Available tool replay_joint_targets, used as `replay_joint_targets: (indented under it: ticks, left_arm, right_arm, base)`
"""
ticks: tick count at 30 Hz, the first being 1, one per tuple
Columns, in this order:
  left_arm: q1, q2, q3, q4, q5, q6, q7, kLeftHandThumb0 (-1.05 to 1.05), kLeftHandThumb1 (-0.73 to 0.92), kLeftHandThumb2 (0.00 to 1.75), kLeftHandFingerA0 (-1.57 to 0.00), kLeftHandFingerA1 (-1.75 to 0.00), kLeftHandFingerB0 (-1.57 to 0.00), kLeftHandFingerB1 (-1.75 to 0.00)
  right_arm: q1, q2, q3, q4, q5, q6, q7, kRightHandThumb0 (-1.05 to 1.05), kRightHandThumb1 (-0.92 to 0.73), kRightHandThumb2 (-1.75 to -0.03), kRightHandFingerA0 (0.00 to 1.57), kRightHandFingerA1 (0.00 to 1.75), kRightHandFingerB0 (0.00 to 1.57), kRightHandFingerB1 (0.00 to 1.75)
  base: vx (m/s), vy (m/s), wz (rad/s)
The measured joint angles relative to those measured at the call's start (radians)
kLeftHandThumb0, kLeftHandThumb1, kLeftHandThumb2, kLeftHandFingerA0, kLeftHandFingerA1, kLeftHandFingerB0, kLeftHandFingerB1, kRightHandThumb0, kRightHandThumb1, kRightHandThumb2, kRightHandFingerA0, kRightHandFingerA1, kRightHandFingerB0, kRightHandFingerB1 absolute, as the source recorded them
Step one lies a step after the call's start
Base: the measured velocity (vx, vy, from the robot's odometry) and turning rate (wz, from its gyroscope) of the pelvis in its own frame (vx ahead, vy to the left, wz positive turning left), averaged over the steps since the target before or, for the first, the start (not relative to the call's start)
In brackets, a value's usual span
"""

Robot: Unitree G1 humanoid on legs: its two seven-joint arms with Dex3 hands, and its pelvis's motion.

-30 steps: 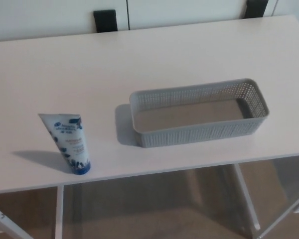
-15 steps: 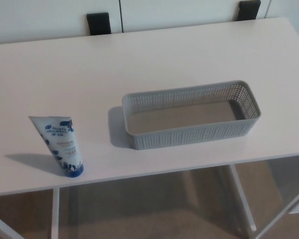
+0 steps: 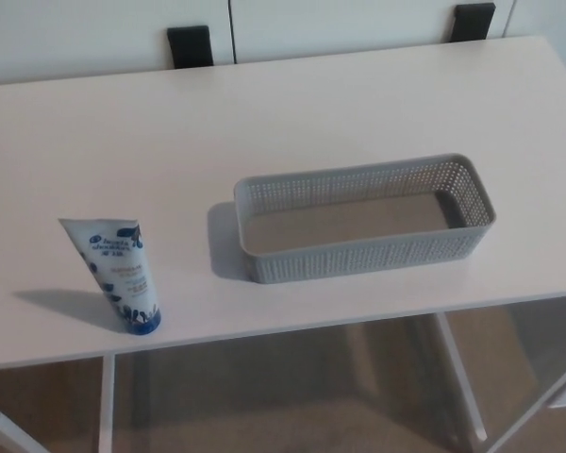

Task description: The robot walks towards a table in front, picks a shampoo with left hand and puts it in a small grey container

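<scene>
I judge this is still the approach step. Neither robot hand shows in my head view, so I cannot tell whether they are spread or closed. The shampoo (image 3: 118,274) stands cap-down near the front edge of the tabletop (image 3: 123,132), on the side my left robot hand enters from. The empty grey container (image 3: 368,255) sits apart, further right. Next I need the left one reaching in to close round the tube.

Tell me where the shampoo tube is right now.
In the head view the shampoo tube stands cap-down near the front edge of the table, on the robot's left, apart from the grey basket to its right.
</scene>
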Motion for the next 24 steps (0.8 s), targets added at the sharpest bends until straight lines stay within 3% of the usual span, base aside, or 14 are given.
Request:
replay_joint_targets:
  ticks: [5, 6, 7, 13, 14, 16, 18, 20, 21, 24]
  left_arm:
    - [0.076, 0.025, 0.119, -0.205, -0.088, 0.000, -0.070, -0.32, 0.25, 0.84, 0.00, -0.47, -0.01, -0.51]
    - [0.088, 0.027, 0.144, -0.257, -0.109, 0.000, -0.082, -0.54, 0.46, 0.55, -0.23, -0.33, -0.07, -0.24]
    - [0.095, 0.027, 0.161, -0.293, -0.124, 0.000, -0.090, -0.58, 0.38, 0.70, -0.20, -0.42, -0.04, -0.32]
    - [0.112, 0.025, 0.225, -0.544, -0.224, 0.000, -0.125, -0.56, 0.37, 0.72, -0.12, -0.57, 0.00, -0.39]
    - [0.111, 0.025, 0.227, -0.558, -0.230, 0.000, -0.127, -0.57, 0.41, 0.57, -0.11, -0.60, 0.00, -0.41]
    - [0.090, 0.024, 0.232, -0.639, -0.271, 0.000, -0.141, -0.52, 0.44, 0.53, -0.07, -0.64, 0.00, -0.41]
    - [0.069, 0.024, 0.232, -0.681, -0.297, 0.002, -0.148, -0.48, 0.45, 0.54, -0.04, -0.65, 0.00, -0.37]
    - [0.032, 0.024, 0.231, -0.721, -0.332, 0.013, -0.159, -0.55, 0.45, 0.53, -0.02, -0.72, 0.00, -0.48]
    - [0.010, 0.024, 0.228, -0.730, -0.346, 0.019, -0.164, -0.34, 0.25, 0.83, -0.02, -0.56, -0.02, -0.57]
    - [-0.089, 0.026, 0.191, -0.722, -0.386, 0.062, -0.177, -0.34, 0.29, 0.85, -0.05, -0.58, -0.03, -0.57]
  right_arm:
    - [0.000, 0.000, -0.009, 0.000, 0.001, 0.000, 0.000, -0.29, -0.67, -0.59, 0.74, 0.47, 0.56, 0.41]
    - [0.000, 0.000, -0.013, 0.000, 0.002, 0.000, 0.001, -0.29, -0.67, -0.60, 0.74, 0.47, 0.56, 0.41]
    - [0.000, 0.000, -0.015, 0.000, 0.002, 0.000, 0.001, -0.28, -0.67, -0.59, 0.75, 0.47, 0.56, 0.41]
    - [-0.003, -0.004, -0.031, -0.001, 0.004, 0.000, 0.002, -0.28, -0.68, -0.60, 0.74, 0.47, 0.56, 0.42]
    - [-0.003, -0.005, -0.032, -0.001, 0.004, 0.001, 0.002, -0.28, -0.68, -0.60, 0.74, 0.47, 0.56, 0.42]
    - [-0.007, -0.009, -0.039, -0.001, 0.005, 0.001, 0.002, -0.29, -0.67, -0.60, 0.74, 0.48, 0.56, 0.42]
    - [-0.009, -0.011, -0.044, -0.001, 0.006, 0.002, 0.003, -0.30, -0.67, -0.60, 0.74, 0.47, 0.56, 0.41]
    - [-0.013, -0.015, -0.049, -0.001, 0.006, 0.003, 0.004, -0.28, -0.68, -0.60, 0.77, 0.48, 0.57, 0.42]
    - [-0.014, -0.017, -0.051, -0.001, 0.006, 0.004, 0.005, -0.28, -0.68, -0.60, 0.77, 0.48, 0.57, 0.42]
    - [-0.004, -0.030, -0.067, -0.002, 0.012, 0.004, 0.011, -0.28, -0.67, -0.59, 0.75, 0.47, 0.56, 0.41]
  base:
    - [0.00, 0.000, 0.00]
    - [0.00, 0.000, 0.00]
    - [0.00, 0.000, 0.00]
    - [0.00, 0.000, 0.00]
    - [0.00, 0.000, 0.00]
    - [0.00, 0.000, 0.00]
    - [0.00, 0.000, 0.00]
    - [0.00, 0.000, 0.00]
    - [0.00, 0.000, 0.00]
    - [0.00, 0.000, 0.00]
